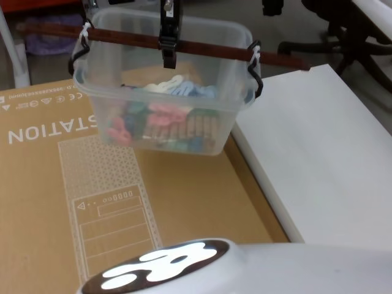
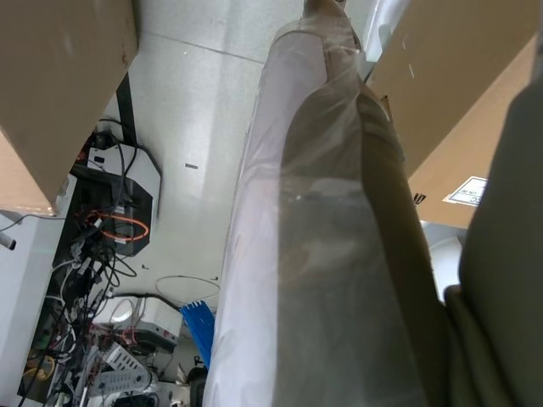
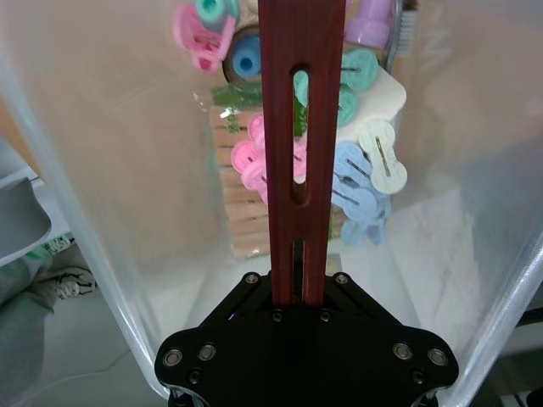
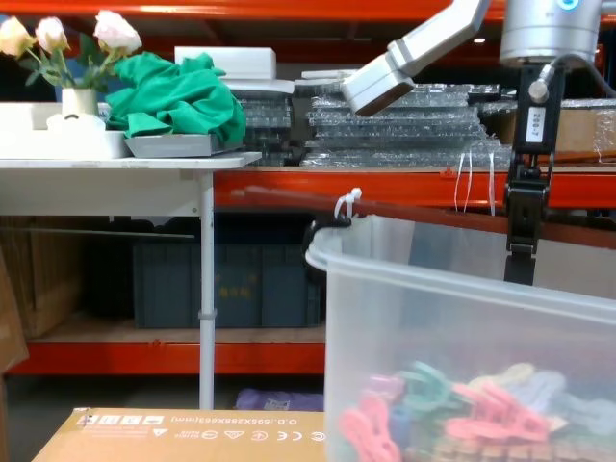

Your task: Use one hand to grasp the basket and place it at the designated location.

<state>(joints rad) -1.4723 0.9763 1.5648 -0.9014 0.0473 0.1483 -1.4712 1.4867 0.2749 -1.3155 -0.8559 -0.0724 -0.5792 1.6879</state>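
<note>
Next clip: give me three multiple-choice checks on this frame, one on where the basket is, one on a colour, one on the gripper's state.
1. In the head view, what lies below the basket?
A) the white board
B) the table with flowers
C) the brown cardboard box

2. What colour is the basket's bar handle?
A) dark red-brown
B) bright blue
C) yellow

3. How is the right gripper?
A) open beside the tub
B) shut on the bar handle
C) shut on the tub's rim

Answers: 1 C, the tub covers the printed cardboard, left of the white board. 2 A, the bar reads red-brown in the head and right wrist views. 3 B, the right wrist view shows the bar running between the closed fingers.
</note>
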